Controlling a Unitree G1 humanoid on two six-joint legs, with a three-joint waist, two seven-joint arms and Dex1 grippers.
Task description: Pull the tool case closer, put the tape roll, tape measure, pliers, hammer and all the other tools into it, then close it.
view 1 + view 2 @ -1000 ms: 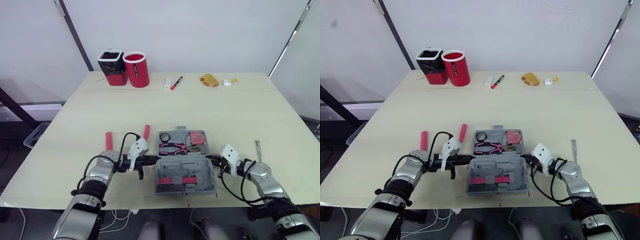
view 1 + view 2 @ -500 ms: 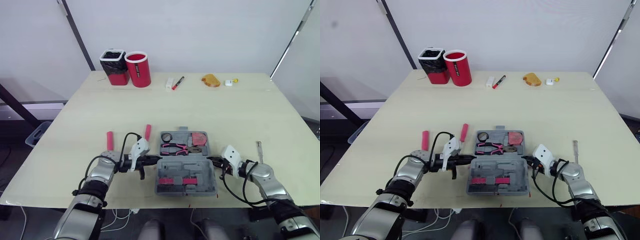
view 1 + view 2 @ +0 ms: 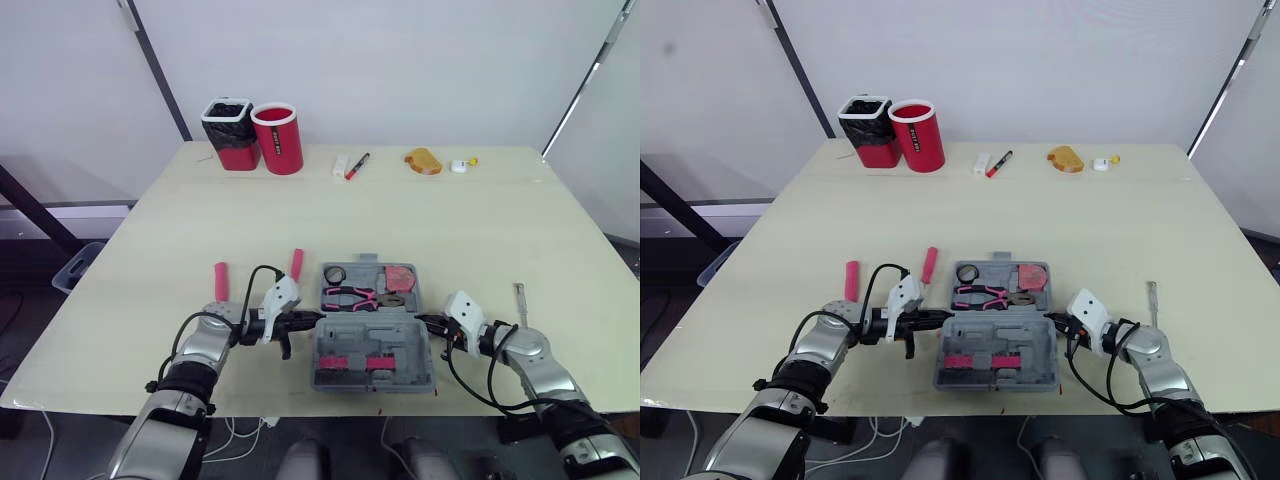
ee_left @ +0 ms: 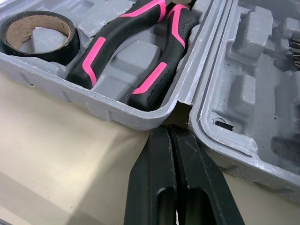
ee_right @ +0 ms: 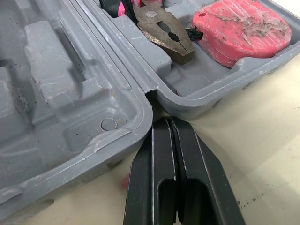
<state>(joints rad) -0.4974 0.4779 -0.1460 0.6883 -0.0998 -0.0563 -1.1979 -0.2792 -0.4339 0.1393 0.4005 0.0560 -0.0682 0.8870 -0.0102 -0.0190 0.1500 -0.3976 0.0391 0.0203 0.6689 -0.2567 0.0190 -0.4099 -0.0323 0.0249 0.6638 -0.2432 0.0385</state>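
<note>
**Case held at both hinge ends, no movement in the last second**

The left end effector has its two black fingers pressed together, gripping nothing, with the tips set into the notch where the two halves of the tool case meet. The right end effector is the same at the opposite end of the hinge: fingers together, tips at the notch.

Over the last second neither arm nor the case has shifted against the loose tools beside it; only the view has drifted slightly. My reading is that the pull is finished. The open case sits near the front edge of the surface, so loading comes next.

Counted in the far half:
- one tape roll
- one pair of pliers
- one tape measure

The near half shows two small pink pieces.

Left out:
- two pink-handled tools left of the case
- one slim metal tool right of it

I cannot pick out a hammer.
</note>
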